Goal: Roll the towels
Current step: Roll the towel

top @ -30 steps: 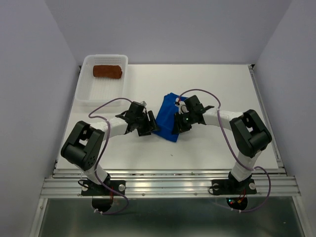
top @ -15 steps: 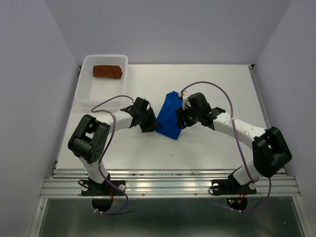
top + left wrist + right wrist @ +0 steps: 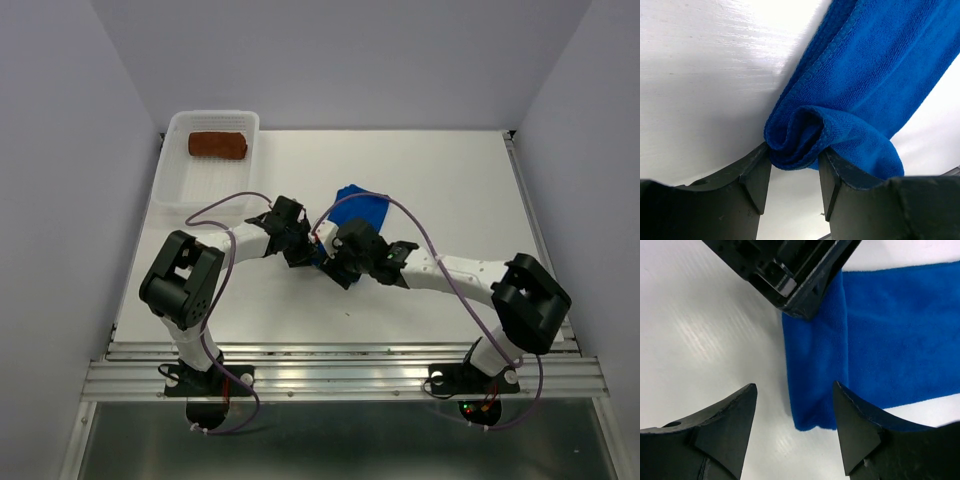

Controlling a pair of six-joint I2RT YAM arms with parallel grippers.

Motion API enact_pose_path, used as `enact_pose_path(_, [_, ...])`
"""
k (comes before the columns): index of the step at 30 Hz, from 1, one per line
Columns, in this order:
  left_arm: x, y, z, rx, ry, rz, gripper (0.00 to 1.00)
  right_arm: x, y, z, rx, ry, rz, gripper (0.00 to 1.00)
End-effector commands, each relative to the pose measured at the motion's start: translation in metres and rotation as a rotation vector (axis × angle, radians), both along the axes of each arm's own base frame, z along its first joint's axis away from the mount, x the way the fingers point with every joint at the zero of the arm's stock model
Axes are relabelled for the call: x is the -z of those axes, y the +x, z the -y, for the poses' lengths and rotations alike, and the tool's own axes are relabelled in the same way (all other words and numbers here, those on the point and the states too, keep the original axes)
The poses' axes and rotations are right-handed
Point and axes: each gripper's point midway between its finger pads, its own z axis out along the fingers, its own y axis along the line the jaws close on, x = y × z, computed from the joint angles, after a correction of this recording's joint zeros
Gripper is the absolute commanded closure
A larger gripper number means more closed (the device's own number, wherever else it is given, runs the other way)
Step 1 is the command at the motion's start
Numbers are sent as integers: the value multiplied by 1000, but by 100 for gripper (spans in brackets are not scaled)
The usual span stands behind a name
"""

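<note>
The blue towel [image 3: 358, 206] lies mid-table, folded into a long strip, its near end curled into a small roll. My left gripper [image 3: 307, 252] is shut on that rolled end [image 3: 795, 145]; the strip [image 3: 880, 65] runs away up and right. My right gripper [image 3: 338, 270] is open, low over the table, its jaws standing either side of the strip's near edge [image 3: 815, 405] without touching it, right beside the left gripper [image 3: 785, 265]. The rust-brown towel [image 3: 218, 146] lies rolled in the white basket [image 3: 180, 190] at the back left.
The right arm's purple cable [image 3: 420, 225] arches over the blue towel. The table's back edge meets the wall, and a metal rail [image 3: 340, 375] runs along the near edge by the arm bases.
My right gripper has risen a little and turned over the blue towel, still next to the left gripper. The towel now shows farther back and shorter. The left gripper has barely moved.
</note>
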Motion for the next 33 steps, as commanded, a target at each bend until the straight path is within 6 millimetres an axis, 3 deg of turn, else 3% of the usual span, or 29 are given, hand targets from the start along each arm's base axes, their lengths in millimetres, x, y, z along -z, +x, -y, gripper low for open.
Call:
enact_pose_path(1, [22,-16,-21,8,123,-69,48,1,28,-2,16,-65,117,33])
enact_pose_path(7, [25,-18,-21,1,119,-82,48,34,23,8,-1,-154,79,35])
enact_pose_path(16, [24,-15,-25,-31,122,-91,49,72,11,26,16,-254,-5,48])
enact_pose_path(18, [21,-14,-24,-29,112,-85,49,78,16,34,61,-290,4,57])
enact_pose_path(19, [20,-15,-23,-27,104,-86,48,81,18,36,82,-299,5,70])
enact_pose_path(23, [7,-15,-15,-5,41,-49,37,72,16,31,132,-240,-18,94])
enact_pose_path(25, [-11,-12,-10,9,-10,6,30,66,7,21,139,-167,-76,96])
enact_pose_path(26, [-23,-11,-8,3,-42,40,22,59,1,15,128,-129,-105,97])
enact_pose_path(27, [-22,-11,-8,3,-43,42,19,57,1,13,149,-110,-115,98])
enact_pose_path(29, [-35,-10,-9,-1,-63,71,16,50,-12,5,153,-50,-194,99])
enact_pose_path(33, [-44,-15,-10,7,-83,88,16,38,-15,-1,214,73,-355,99])
